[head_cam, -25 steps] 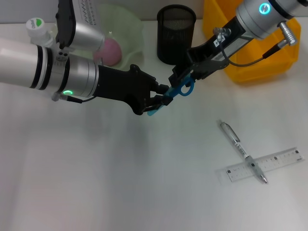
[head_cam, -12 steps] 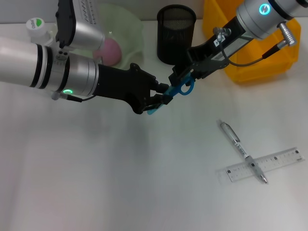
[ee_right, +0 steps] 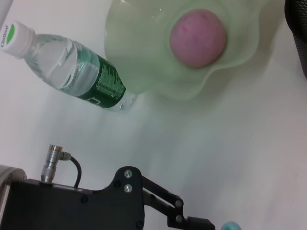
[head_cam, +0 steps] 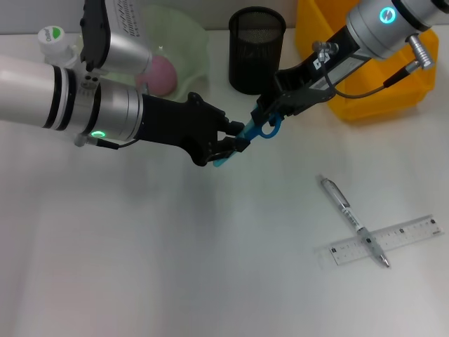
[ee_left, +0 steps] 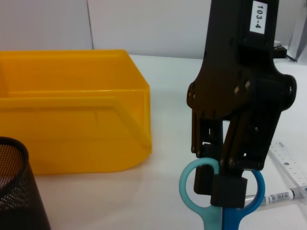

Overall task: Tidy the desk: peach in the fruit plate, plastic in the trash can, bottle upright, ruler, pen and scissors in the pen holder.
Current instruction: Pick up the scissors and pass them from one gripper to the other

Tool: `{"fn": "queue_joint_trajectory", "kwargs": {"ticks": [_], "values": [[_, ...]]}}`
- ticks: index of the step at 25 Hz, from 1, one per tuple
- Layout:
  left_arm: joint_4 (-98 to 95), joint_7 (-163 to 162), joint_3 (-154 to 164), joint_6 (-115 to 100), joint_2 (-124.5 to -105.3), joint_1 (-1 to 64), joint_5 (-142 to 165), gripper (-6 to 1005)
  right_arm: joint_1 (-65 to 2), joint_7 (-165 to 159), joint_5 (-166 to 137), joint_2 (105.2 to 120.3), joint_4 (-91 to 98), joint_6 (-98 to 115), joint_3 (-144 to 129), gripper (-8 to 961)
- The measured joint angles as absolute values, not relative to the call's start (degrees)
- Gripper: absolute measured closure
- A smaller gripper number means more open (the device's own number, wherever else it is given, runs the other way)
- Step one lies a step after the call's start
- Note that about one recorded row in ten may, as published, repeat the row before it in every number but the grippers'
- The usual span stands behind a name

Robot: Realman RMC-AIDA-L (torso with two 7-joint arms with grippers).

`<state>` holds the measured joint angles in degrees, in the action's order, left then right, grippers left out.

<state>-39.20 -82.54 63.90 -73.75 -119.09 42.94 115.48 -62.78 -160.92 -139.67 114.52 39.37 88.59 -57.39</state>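
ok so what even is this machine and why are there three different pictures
It is a robot with two arms. One picture looks down from its head; the other two come from cameras on its wrists. The left tool grips the blade end of blue scissors, and the right tool closes on their handles, above a white table. A pen lies across a ruler. Behind stand a black pen holder, a yellow bin, a bottle, and a green plate holding a peach.
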Motion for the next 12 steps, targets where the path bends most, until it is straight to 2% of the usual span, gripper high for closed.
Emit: {"fn": "queue_joint_trajectory", "kwargs": {"ticks": [12], "values": [[-39.2,-83.1,64.6,-72.5,-119.09,42.7,115.1,779,-62.6,-160.9,-139.5,114.55,39.8,88.6,-57.4,743]]}}
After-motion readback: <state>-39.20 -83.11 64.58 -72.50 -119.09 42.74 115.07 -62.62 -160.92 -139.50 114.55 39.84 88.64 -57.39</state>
